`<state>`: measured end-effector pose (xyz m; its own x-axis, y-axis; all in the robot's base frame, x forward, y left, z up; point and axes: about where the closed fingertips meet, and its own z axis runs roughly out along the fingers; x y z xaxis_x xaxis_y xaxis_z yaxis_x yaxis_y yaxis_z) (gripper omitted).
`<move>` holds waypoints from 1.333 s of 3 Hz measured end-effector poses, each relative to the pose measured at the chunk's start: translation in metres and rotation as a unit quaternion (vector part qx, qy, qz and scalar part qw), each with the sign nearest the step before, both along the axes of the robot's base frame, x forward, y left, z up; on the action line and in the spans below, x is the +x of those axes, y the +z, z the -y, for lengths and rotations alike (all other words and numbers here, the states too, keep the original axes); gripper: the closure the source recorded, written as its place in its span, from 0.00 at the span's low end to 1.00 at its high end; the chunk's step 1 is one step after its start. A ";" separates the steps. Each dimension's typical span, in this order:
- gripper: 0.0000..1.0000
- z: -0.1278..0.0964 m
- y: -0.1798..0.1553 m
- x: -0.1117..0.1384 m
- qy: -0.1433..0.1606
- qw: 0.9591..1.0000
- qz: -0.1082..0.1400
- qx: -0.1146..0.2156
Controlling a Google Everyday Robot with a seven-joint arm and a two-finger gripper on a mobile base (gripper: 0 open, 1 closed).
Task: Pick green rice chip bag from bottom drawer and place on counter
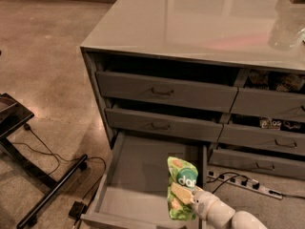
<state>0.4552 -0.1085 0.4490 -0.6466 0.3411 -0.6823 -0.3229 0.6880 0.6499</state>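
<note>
The green rice chip bag [180, 187] is light green with a dark green round logo. It hangs upright over the right side of the open bottom drawer [133, 178], lifted off the drawer floor. My gripper [187, 195] comes in from the lower right on a white arm and is shut on the bag's lower middle. The glossy grey counter [190, 23] spreads across the top of the cabinet, well above the bag.
Two grey drawers with bar handles [162, 92] sit above the open drawer. The right stack [271, 123] holds more drawers with packets inside. A power strip and cables [238, 181] lie on the floor at right. A black stand [28, 175] with cables stands at left.
</note>
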 end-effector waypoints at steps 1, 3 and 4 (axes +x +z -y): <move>1.00 0.000 0.000 0.000 0.000 1.000 0.000 0.000; 1.00 -0.084 0.091 0.026 0.102 0.988 0.119 -0.005; 1.00 -0.110 0.117 0.024 0.144 0.979 0.143 -0.001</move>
<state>0.4791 0.0019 0.5662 -0.4980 0.1709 -0.8502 -0.6721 0.5436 0.5029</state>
